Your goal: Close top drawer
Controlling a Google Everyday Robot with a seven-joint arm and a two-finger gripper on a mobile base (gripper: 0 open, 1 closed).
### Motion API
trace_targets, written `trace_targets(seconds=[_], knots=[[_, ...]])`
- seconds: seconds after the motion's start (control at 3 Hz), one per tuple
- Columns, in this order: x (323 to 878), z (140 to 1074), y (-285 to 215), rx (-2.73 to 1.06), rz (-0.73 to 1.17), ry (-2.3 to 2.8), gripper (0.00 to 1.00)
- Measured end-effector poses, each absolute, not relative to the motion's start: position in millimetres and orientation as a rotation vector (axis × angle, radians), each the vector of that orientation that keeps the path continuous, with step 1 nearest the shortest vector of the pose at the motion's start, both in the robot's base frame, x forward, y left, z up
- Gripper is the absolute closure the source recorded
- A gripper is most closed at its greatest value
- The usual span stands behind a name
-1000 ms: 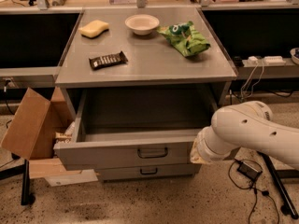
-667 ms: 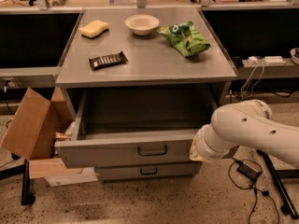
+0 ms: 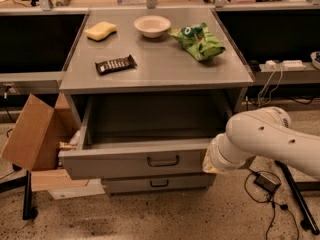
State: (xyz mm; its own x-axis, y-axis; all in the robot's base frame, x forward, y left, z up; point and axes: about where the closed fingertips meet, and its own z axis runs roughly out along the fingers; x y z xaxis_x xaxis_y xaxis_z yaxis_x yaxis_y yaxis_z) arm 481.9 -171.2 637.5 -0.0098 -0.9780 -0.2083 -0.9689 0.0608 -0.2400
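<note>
Top drawer (image 3: 115, 163) open; hand (image 3: 208, 162) at its front's right end, grip state unclear.

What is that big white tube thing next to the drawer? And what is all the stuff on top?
The white tube is a robot's arm. At its end is the gripper, which is the robot's hand. It is right by the right end of the top drawer's front, and the arm hides most of it. I cannot see it holding anything. The top drawer is pulled out, and the robot's job is to push it shut. The one camera looks down at the grey cabinet from the front. On top lie a yellow sponge, a white bowl, a green snack bag and a dark wrapped bar. A cardboard box leans at the left.
</note>
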Motion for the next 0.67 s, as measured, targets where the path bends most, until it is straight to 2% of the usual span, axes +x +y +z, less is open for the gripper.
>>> trace_targets(seconds=[0.33, 0.67], knots=[[481.9, 637.5, -171.2, -1.957, -0.041, 2.029, 0.16], [481.9, 637.5, -171.2, -1.957, -0.041, 2.029, 0.00]])
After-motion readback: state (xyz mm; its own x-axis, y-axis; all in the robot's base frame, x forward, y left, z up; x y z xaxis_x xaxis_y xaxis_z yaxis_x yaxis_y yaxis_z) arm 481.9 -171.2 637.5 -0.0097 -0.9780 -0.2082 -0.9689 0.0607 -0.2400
